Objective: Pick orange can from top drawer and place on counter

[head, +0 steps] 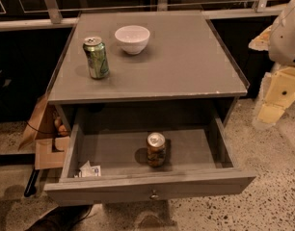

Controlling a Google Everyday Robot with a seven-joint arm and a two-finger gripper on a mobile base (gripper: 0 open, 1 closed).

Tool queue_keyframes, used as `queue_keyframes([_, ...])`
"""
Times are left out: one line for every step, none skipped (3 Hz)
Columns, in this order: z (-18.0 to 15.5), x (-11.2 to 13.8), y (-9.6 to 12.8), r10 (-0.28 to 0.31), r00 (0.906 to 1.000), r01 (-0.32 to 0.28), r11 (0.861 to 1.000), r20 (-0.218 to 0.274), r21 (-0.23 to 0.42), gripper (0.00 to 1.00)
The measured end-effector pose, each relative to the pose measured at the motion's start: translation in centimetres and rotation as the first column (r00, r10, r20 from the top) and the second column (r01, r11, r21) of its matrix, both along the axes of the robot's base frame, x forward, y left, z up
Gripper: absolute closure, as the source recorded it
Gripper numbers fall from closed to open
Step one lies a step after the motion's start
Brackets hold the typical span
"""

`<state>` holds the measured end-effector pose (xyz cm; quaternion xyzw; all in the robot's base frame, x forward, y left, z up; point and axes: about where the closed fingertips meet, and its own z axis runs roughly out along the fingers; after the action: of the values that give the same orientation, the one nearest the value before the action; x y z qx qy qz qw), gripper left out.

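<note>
While the top drawer [147, 187] stands pulled out below the worktop [186, 66], the orange can [156, 149] stands upright on the drawer floor, just forward of the worktop's front edge and near its middle. On the worktop's left part stands a green can [96, 57], with a white bowl [132, 39] just behind it. Off the worktop's right side hangs the pincer [269, 113], well clear of the orange can; it is wide open.

High front view, gripper [267, 115] far right
</note>
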<state>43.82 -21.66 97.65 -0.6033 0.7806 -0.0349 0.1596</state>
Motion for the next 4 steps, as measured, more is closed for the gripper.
queue_keyframes([0.0, 0.0, 0.0, 0.0, 1.0, 0.0, 1.0, 0.0, 0.0, 0.0])
queue_keyframes([0.0, 0.0, 0.0, 0.0, 1.0, 0.0, 1.0, 0.0, 0.0, 0.19])
queue_keyframes([-1.0, 0.5, 0.4, -0.023, 0.9996, 0.023, 0.999, 0.019, 0.038, 0.42])
queue_keyframes([-3.6, 1.3, 1.1, -0.074, 0.9968, 0.07, 0.989, 0.028, 0.126, 0.64])
